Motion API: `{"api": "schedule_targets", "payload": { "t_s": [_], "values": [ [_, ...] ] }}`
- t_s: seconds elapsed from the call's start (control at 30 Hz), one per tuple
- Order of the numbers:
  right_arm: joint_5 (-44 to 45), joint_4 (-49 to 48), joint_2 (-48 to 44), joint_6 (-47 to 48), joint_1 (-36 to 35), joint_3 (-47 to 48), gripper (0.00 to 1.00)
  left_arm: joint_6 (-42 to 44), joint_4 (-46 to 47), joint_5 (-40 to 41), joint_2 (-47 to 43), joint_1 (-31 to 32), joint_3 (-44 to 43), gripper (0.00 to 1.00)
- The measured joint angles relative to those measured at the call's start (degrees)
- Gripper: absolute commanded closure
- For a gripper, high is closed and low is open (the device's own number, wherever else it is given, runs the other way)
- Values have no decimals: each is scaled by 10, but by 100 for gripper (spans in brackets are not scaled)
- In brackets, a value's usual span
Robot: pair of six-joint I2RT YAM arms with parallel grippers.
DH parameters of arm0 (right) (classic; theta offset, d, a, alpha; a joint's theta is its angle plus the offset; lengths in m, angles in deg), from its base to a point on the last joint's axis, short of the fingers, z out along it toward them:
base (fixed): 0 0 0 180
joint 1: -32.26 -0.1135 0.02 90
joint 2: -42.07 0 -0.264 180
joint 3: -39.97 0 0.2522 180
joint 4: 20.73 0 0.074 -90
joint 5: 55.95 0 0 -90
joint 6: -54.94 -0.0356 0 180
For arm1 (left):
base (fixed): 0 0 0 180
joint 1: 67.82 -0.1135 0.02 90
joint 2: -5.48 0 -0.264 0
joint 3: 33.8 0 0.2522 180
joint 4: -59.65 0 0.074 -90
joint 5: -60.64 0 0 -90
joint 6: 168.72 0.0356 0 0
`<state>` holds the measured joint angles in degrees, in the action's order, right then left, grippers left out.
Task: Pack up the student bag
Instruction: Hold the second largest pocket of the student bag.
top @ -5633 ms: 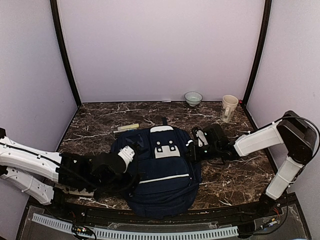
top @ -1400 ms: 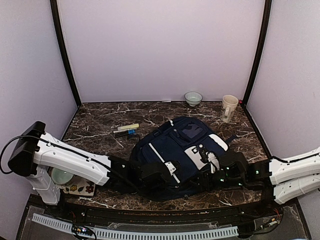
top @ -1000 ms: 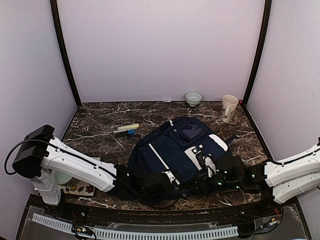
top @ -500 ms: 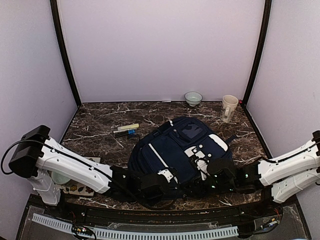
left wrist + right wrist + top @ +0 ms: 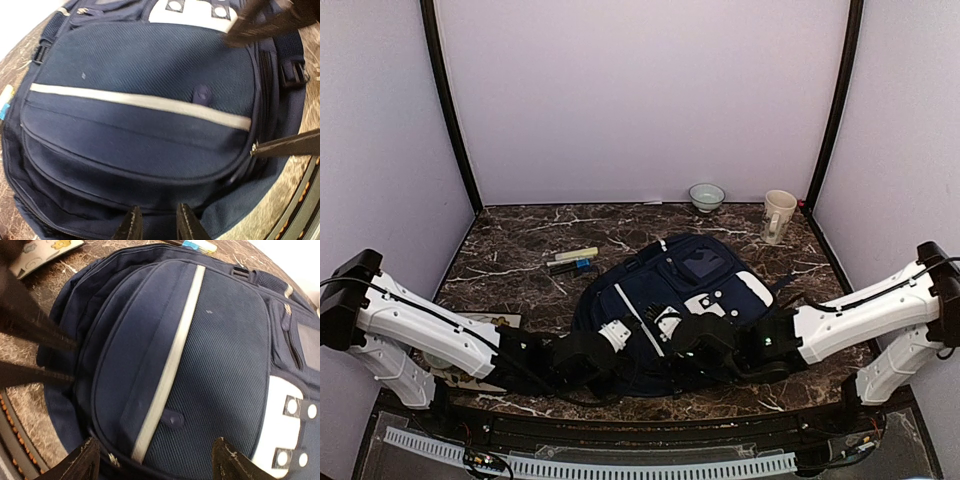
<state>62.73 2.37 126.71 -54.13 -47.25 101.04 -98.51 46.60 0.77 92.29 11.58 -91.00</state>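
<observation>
The large navy-blue fabric student bag [image 5: 695, 285] with white stripes lies front-up at the near middle of the dark marble table [image 5: 510, 245]. The left gripper [image 5: 159, 222] sits at the bag's near left edge, its 2 fingers close together. Whether they pinch fabric I cannot tell. The right gripper [image 5: 156, 460] is released, spread wide over the bag's near right part.

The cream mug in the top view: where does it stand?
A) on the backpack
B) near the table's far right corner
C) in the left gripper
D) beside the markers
B: the mug stands on the table near the back right corner, right of the small bowl, clear of the backpack.
</observation>
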Motion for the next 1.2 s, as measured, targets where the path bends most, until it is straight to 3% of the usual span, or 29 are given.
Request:
{"api": "schedule_targets", "payload": {
  "t_s": [0.2, 0.4, 0.83, 1.2],
  "values": [
    [37, 44, 120, 19, 6, 113, 24, 5, 14, -8, 0, 0, 30, 75],
    [56, 66, 165, 10, 7, 155, 25, 5, 29, -12, -17, 0, 59, 76],
    [9, 50, 167, -25, 7, 126, 26, -15, 123, 11, -129, 0, 140, 76],
    [-21, 27, 164, -24, 8, 119, 27, -17, 145, 19, -124, 0, 146, 76]
  ]
}}
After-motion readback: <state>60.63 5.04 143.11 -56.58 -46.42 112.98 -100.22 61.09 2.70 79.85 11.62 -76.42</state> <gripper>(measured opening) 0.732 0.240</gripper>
